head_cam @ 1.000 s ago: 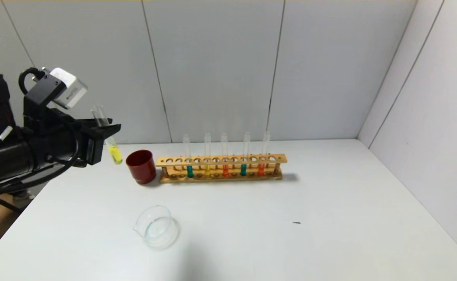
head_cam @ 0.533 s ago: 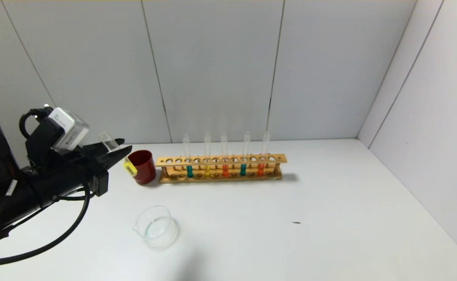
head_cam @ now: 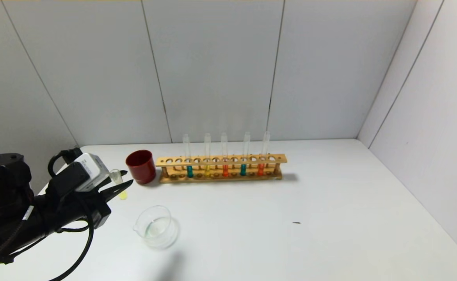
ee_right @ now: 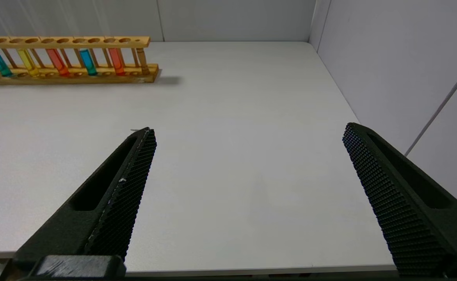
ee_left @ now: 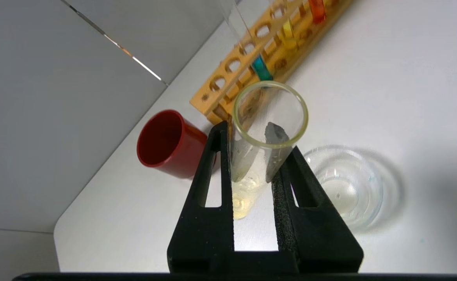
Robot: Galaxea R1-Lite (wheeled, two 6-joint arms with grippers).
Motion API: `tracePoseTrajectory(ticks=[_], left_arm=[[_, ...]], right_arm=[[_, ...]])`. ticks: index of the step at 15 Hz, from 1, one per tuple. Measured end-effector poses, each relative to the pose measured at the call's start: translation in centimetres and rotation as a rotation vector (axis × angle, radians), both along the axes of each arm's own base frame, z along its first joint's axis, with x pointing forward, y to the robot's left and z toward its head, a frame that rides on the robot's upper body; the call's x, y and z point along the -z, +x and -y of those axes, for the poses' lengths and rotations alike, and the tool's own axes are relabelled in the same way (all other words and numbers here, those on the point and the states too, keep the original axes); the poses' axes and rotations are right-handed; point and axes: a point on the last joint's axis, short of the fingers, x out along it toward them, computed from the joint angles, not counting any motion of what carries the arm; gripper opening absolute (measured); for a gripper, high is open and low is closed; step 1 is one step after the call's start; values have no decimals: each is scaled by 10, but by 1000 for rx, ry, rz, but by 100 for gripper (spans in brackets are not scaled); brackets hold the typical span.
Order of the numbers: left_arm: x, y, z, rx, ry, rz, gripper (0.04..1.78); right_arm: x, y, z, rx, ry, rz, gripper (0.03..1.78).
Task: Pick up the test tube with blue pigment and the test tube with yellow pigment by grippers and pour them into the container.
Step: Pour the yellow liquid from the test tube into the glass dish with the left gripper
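Observation:
My left gripper [head_cam: 116, 184] is shut on the test tube with yellow pigment [head_cam: 122, 192], holding it well above the table, left of the container [head_cam: 156, 227] and in front of a red cup. In the left wrist view the tube [ee_left: 248, 183] stands between the fingers, open mouth toward the camera, pale yellow liquid at its lower end, beside the container [ee_left: 345, 187]. Two test tubes with blue pigment [head_cam: 189, 171] [head_cam: 243, 169] stand in the wooden rack [head_cam: 220, 160]. My right gripper [ee_right: 248, 130] is open and empty over the table's near right part.
A dark red cup [head_cam: 140, 166] stands at the rack's left end. The rack also holds a second yellow tube [head_cam: 207, 170] and two orange tubes [head_cam: 225, 170]. Grey walls close the back and right. A small dark speck [head_cam: 296, 223] lies on the table.
My left gripper has come down and toward the front with the yellow tube, from high beside the red cup to lower, still well above the table left of the container.

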Motion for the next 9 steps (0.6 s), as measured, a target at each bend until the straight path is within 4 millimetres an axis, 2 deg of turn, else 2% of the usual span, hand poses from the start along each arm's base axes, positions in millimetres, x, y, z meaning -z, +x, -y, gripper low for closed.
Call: tracePoseTrajectory(ticks=[3, 9], left_arm=[[7, 1, -1, 26, 108, 38, 33], [14, 5, -4, 37, 210, 59, 33]], right_arm=[[0, 0, 0, 0, 0, 0, 175], [0, 0, 0, 0, 0, 0, 175]])
